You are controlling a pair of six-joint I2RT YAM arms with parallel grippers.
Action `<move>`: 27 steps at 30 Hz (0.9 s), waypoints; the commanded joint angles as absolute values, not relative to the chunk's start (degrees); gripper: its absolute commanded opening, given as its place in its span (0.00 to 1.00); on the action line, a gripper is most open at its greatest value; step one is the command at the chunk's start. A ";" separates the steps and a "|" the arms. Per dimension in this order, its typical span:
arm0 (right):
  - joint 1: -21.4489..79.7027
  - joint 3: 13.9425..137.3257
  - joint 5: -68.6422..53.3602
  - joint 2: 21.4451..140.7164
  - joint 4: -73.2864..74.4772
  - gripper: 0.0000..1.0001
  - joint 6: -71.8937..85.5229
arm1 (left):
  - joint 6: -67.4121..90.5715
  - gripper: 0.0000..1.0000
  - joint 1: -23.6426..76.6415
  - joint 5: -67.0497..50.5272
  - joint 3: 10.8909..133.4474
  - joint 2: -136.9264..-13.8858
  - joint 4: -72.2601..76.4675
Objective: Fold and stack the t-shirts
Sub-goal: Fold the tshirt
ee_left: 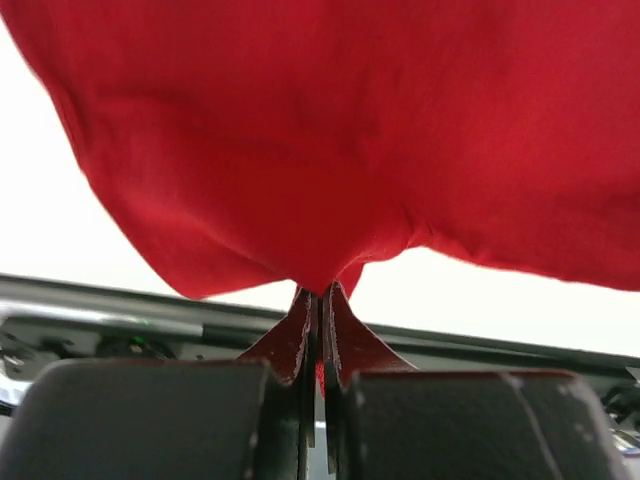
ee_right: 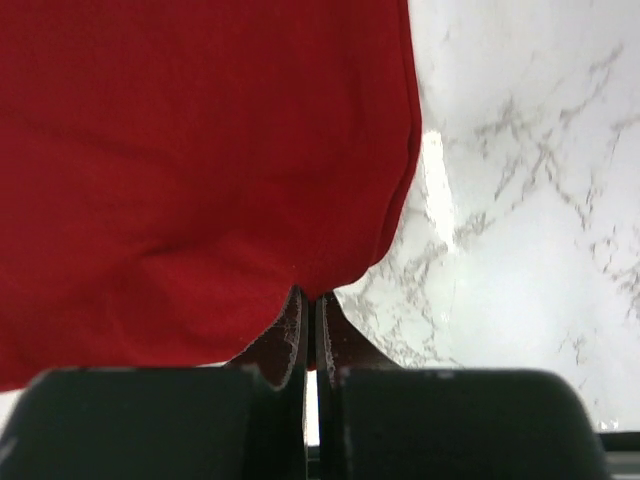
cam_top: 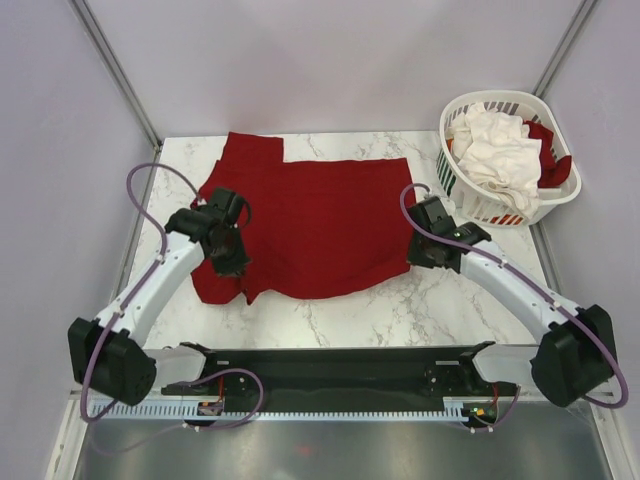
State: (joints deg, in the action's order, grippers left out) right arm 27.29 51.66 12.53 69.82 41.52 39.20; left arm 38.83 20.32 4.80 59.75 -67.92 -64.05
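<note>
With the left fingers (ee_left: pixel 285 345) and right fingers (ee_right: pixel 288 335) each clenched on the red t-shirt (cam_top: pixel 320 215) (near corners pinched), lift both together, level, cloth taut.

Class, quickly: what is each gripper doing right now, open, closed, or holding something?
The left gripper is closed on the red t-shirt.
The right gripper is closed on the same red t-shirt.

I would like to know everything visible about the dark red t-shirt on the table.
The dark red t-shirt is soft plain cloth, spread mostly flat on the marble table, one sleeve pointing to the far left. The left end effector pinches its near left edge, the right end effector its right near corner; both are shut on it.
</note>
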 commanded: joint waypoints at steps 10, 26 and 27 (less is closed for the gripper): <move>21.01 68.99 17.84 86.03 37.80 0.00 32.78 | 18.37 0.02 17.93 9.40 96.46 -101.93 -64.50; 16.35 89.45 20.47 113.02 38.84 0.67 36.29 | 11.60 0.61 6.95 12.84 135.70 -138.52 -73.39; 16.35 89.99 20.83 113.20 39.20 0.76 36.39 | 11.69 0.65 6.68 13.18 135.79 -137.82 -73.21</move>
